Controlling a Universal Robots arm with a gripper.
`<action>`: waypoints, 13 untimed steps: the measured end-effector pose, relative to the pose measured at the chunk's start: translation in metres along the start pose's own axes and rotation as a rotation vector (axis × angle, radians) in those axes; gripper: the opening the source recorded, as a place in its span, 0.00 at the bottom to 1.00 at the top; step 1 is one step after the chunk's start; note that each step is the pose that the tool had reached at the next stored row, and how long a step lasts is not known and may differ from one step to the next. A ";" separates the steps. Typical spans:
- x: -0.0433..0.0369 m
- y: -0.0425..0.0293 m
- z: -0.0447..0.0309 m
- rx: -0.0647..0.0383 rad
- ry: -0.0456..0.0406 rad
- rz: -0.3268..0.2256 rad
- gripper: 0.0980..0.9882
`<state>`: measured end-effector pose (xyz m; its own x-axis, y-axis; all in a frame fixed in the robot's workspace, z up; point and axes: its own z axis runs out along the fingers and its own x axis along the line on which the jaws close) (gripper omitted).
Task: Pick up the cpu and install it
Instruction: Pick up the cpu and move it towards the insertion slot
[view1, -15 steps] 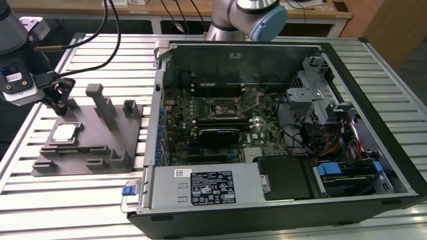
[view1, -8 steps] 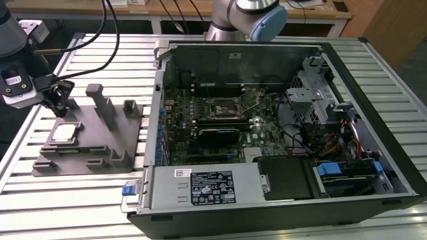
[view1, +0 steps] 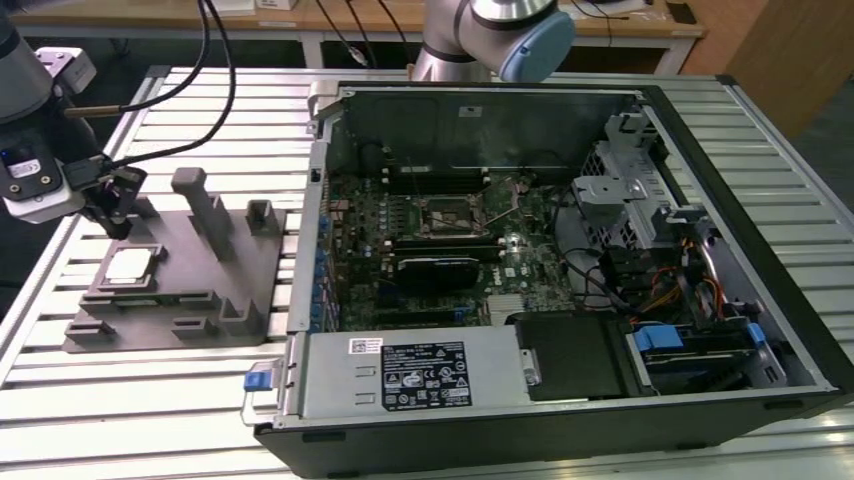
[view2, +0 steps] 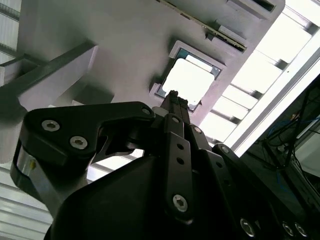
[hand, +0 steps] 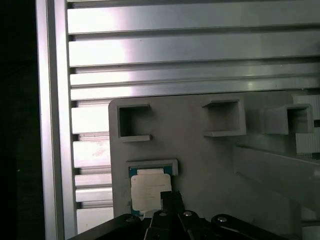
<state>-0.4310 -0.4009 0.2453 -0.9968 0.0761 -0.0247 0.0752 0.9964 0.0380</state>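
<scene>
Claw poised over the cpu in its fixture pocket

The cpu (view1: 130, 266) lies flat in a shallow square pocket of the grey fixture block (view1: 200, 305). The block stands on the slatted metal surface (view1: 134, 400), to the exterior view's left of the open computer case (view1: 561, 425). The chip's pale metal top faces up, and a thin rim of darker board shows around it in both wrist views.

The claw (view2: 175, 96) hangs just above the pocket, its tip over the edge of the chip and apparently not touching it. Its fingertips look drawn together with no visible gap, and nothing is held between them. Inside the case, the socket (view1: 447, 212) on the board has no chip in it, so the install is not yet done.

As a judgement, the cpu is light, rigid and thin, with a smooth metal top that gives little purchase. Its underside contacts are likely delicate, so it should tolerate neither scraping nor tilting. The sensible hold is across two opposite edges of the board. That keeps the chip level, with light pressure and the fingers clear of the pocket's walls, which hug the chip closely on the sides that can be seen
</scene>
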 end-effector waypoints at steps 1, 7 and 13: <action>0.0004 -0.0006 0.0009 0.000 0.0000 0.000 0.01; 0.0026 -0.0052 0.0066 0.000 -0.0001 0.000 0.01; 0.0037 -0.0096 0.0141 0.000 -0.0001 0.000 0.01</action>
<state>-0.4351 -0.4097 0.2308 -0.9968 0.0761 -0.0248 0.0751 0.9964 0.0381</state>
